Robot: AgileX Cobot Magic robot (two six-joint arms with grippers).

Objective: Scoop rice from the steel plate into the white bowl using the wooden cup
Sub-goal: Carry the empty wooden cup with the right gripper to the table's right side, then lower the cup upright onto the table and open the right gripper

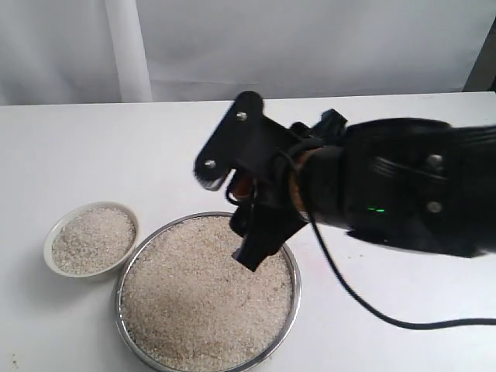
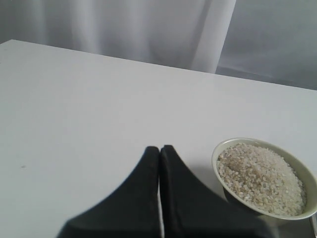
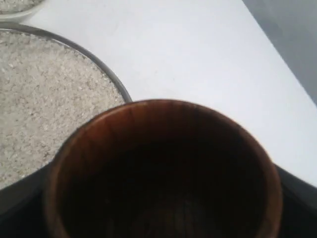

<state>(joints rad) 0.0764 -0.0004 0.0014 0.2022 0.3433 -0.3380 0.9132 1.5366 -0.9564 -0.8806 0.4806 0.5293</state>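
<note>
My right pincer (image 1: 244,194) holds the cup (image 3: 163,168) above the plate's (image 1: 293,271) far rim; the left pincer (image 2: 159,149) is closed. Plate and bowl (image 1: 51,236), the bowl on the left, hold rice (image 1: 201,294) on the white bench (image 1: 77,147), with a curtain (image 1: 232,39) behind.

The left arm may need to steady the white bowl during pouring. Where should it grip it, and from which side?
Probably the thin rim of the white bowl, pinched from above on the side away from the steel plate, which crowds its other side. The rice fills it nearly to the rim, so keep the inner finger shallow.
</note>
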